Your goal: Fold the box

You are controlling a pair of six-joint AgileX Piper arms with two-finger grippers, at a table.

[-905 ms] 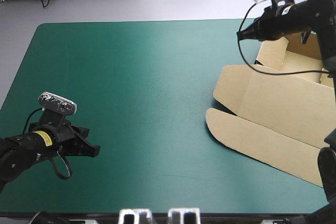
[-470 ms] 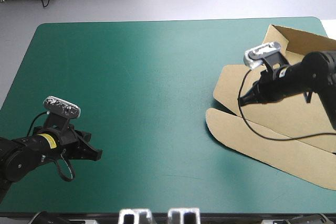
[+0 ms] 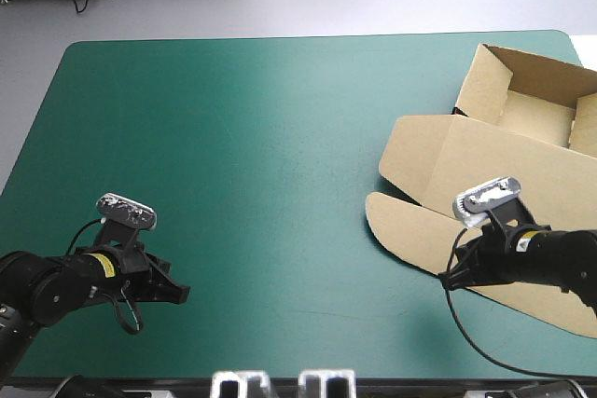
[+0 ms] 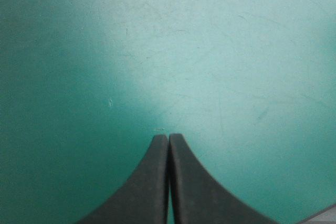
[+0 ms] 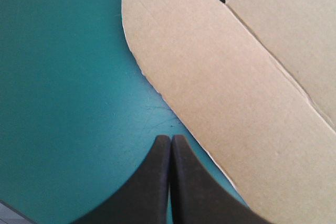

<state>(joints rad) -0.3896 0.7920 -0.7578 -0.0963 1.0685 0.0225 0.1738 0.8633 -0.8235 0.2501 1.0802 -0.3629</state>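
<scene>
Both the left gripper [image 3: 180,294] and right gripper [image 3: 446,279] are clenched empty; the box [image 3: 485,184], at the table's right side, appears half-formed, with far walls raised and its rounded flap [image 3: 420,230] flat and untucked.

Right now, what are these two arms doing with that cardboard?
Neither arm holds anything. The brown cardboard box lies at the right of the teal-green cover, its far end raised into an open tray, the rest flat. The right gripper, shut, is just beside the rounded flap. The left gripper, also shut, is over bare cover.
</scene>
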